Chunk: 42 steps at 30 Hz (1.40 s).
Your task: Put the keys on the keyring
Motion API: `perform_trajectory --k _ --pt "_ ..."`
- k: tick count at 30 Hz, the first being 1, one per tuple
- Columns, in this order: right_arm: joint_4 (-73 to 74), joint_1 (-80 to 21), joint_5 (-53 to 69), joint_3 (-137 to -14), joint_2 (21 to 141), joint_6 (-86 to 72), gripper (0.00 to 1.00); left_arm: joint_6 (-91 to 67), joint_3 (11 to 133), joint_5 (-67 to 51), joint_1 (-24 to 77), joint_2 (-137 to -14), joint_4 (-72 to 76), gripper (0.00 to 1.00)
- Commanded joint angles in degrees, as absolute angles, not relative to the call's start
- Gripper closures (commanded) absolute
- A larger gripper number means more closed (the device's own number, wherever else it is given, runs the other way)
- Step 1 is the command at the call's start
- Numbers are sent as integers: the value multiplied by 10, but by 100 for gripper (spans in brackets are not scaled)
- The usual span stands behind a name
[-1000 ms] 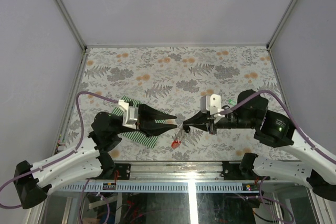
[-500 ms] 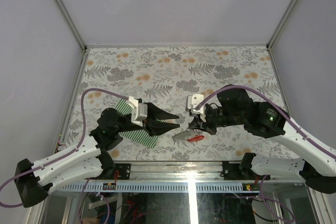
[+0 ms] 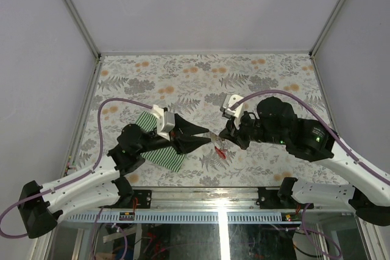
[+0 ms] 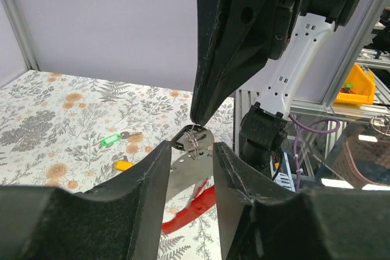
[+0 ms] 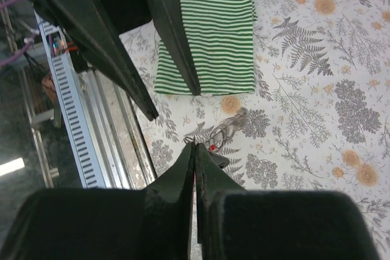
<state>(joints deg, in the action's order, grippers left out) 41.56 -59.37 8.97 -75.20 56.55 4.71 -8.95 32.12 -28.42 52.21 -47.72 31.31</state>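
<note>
The keyring (image 4: pixel 195 139), a thin grey wire loop on a grey metal plate, hangs with its red strap (image 4: pixel 194 207) trailing below. My right gripper (image 5: pixel 195 145) is shut on the loop from above, well above the table. The red strap (image 3: pixel 222 152) dangles just under the right gripper (image 3: pixel 220 140) in the top view. My left gripper (image 3: pixel 206 136) is open, and its fingertips face the ring with the plate seen between them in the left wrist view. A green-tagged key (image 4: pixel 113 140) and a yellow-tagged key (image 4: pixel 124 164) lie on the floral table beyond.
A green-and-white striped cloth (image 5: pixel 207 35) lies on the floral table (image 3: pixel 183 77) under the left arm, also visible as the cloth (image 3: pixel 159 153) in the top view. The metal rail (image 3: pixel 201 196) of the table's near edge runs on the near side of both grippers. Grey walls enclose three sides.
The right arm has swung and lowered the keyring, its strap now hanging closer under the fingers. The left gripper has moved forward and right toward it and widened slightly.
</note>
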Motion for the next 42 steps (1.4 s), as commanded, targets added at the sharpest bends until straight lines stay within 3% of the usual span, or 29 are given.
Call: perform_trajectory --k 1,18,23,31,42 --pt "340 -597 56 -746 553 -27 100 -98 321 -249 528 -487 363 65" --pt "319 -596 66 -738 547 -42 100 -71 330 -279 536 -525 363 66" --pt "319 -596 67 -739 545 -45 100 -62 338 -282 537 -535 350 76" --pt "318 -596 72 -738 545 -48 100 -54 346 -282 538 -538 342 99" --pt "364 -596 -2 -734 528 -47 100 -31 324 -272 539 -496 345 100"
